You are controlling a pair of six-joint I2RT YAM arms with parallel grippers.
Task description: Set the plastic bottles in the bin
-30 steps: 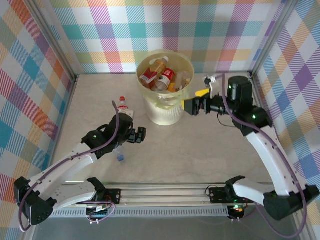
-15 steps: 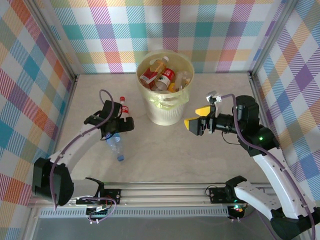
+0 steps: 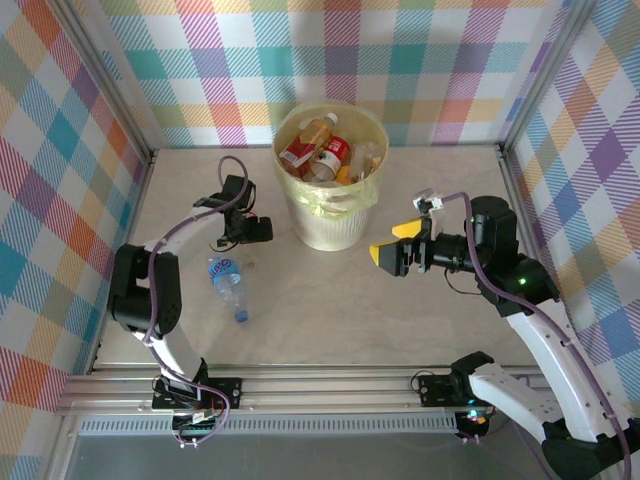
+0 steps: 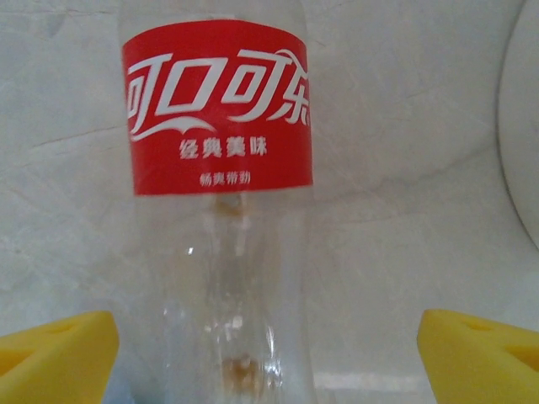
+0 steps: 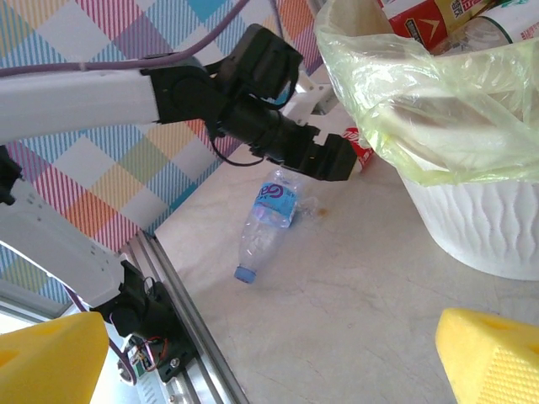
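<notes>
A clear plastic bottle with a red label [image 4: 217, 109] lies on the table, straight ahead between the yellow fingertips [image 4: 59, 358] of my left gripper [image 4: 268, 362]. The jaws stand open on either side of it, the left one closest. From above, the left gripper [image 3: 250, 232] hovers just left of the bin [image 3: 345, 228]. Another clear bottle with a blue label and blue cap [image 3: 227, 283] lies nearer the front, also seen as the blue-label bottle [image 5: 269, 215]. The pale-yellow bin holds several bottles [image 3: 320, 150]. My right gripper [image 3: 392, 243] hangs open and empty to the right of the bin.
The bin's yellow-green liner [image 5: 404, 76] hangs over its rim. Checked walls [image 3: 90, 150] close in the left, back and right sides. A metal rail [image 3: 320, 385] runs along the front edge. My left arm [image 5: 253, 93] reaches across beside the bin.
My left arm has swung toward the back and come down over the red-label bottle, its jaws narrowing a little. The right gripper has drawn back from the bin toward the front.
</notes>
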